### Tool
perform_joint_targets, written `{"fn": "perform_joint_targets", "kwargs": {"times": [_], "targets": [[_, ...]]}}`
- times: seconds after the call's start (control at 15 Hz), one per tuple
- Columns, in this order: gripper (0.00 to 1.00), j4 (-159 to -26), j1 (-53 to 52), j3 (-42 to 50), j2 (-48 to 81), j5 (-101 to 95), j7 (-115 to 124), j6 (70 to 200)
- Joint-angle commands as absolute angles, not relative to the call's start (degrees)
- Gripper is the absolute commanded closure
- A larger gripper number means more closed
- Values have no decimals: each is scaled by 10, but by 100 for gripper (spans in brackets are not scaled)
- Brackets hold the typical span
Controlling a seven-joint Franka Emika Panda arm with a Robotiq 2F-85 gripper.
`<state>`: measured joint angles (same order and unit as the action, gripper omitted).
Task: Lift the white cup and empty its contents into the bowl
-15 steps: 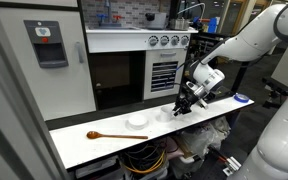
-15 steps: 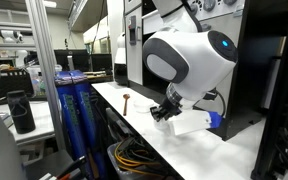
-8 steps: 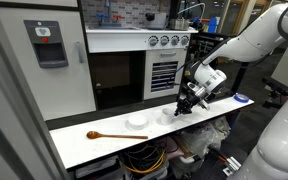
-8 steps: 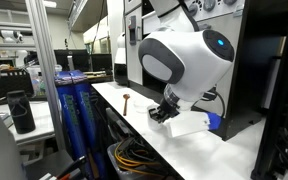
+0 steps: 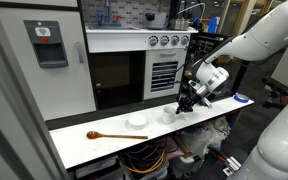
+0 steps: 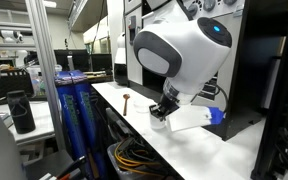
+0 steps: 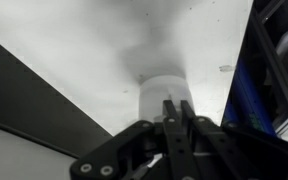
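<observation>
- White and plain, with no handle showing, the white cup (image 7: 154,90) stands upright on the table (image 5: 84,148), near the bowl (image 5: 137,121).
- Our claw (image 7: 176,106) is drawn to a slit, pinching the cup's near wall.
- A second ago the claw stood wider; cup and bowl have not moved.
- We cannot see into the cup, and the claw's fingers cover its near side.
</observation>
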<state>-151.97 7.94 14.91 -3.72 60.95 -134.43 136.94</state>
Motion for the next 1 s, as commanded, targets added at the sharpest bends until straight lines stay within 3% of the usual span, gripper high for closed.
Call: {"fn": "perform_joint_targets", "kwargs": {"times": [0.0,0.93], "targets": [[98,-1538,85,125,-89,575,-1301,1405],[98,-1505,30,51,-158,280,-965,1473]]}}
